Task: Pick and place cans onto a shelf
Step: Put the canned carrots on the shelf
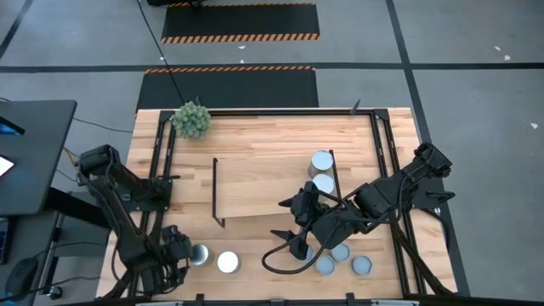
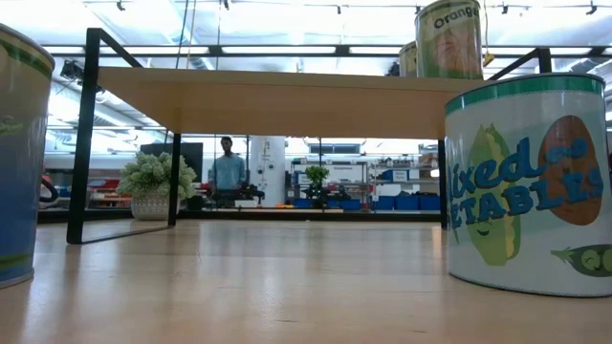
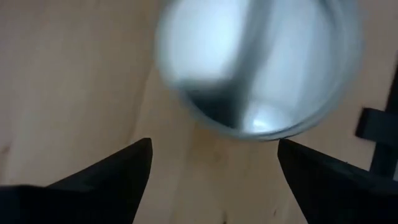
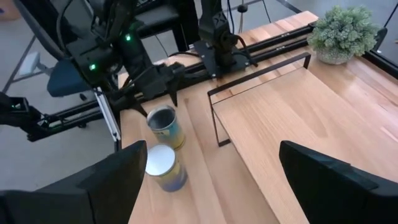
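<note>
Silvery-topped round metal can point(image 1: 201, 254) — upright at the table's near-left edge, just beside my left gripper point(image 1: 177, 255), jaws spread, empty. Light-wood shelf point(image 1: 263, 183) lies farther in. Right gripper point(image 1: 293, 223) — spread, empty, over the shelf's near edge.

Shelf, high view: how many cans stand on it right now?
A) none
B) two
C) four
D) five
B: two cans sit on the shelf near its right end; the other cans are on the tabletop in front of it.
</note>
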Robot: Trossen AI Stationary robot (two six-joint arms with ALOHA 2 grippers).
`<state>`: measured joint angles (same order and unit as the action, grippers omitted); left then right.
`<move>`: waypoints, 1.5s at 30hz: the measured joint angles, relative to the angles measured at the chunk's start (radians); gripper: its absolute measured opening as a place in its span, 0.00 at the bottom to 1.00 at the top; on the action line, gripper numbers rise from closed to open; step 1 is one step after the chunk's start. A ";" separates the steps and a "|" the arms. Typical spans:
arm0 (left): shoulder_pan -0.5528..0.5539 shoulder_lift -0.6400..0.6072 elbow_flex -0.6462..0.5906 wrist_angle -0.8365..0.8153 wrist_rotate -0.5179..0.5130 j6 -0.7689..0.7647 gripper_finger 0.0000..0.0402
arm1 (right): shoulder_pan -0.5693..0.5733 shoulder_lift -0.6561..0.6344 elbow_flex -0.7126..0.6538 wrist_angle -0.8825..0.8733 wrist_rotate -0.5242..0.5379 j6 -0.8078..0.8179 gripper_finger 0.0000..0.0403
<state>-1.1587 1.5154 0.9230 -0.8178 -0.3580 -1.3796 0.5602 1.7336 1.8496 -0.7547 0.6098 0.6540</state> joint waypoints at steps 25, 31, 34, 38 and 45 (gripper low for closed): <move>0.065 0.122 0.000 0.186 -0.220 0.090 0.80 | -0.001 0.000 0.000 0.021 -0.007 0.052 0.93; 0.080 0.120 0.000 0.190 -0.219 0.091 0.75 | -0.001 0.000 0.000 0.021 -0.008 0.052 0.93; 0.080 0.100 -0.001 0.187 -0.217 0.094 0.75 | -0.001 0.000 0.000 0.020 -0.008 0.051 0.93; 0.080 0.028 -0.001 0.172 -0.214 0.096 0.75 | -0.001 0.000 0.000 0.019 -0.015 0.051 0.93; 0.099 -0.148 -0.001 0.176 -0.156 0.176 0.75 | -0.001 0.000 0.000 0.015 -0.020 0.050 0.93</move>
<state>-1.0596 1.3677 0.9222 -0.6418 -0.5141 -1.2040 0.5591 1.7336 1.8496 -0.7395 0.5896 0.7040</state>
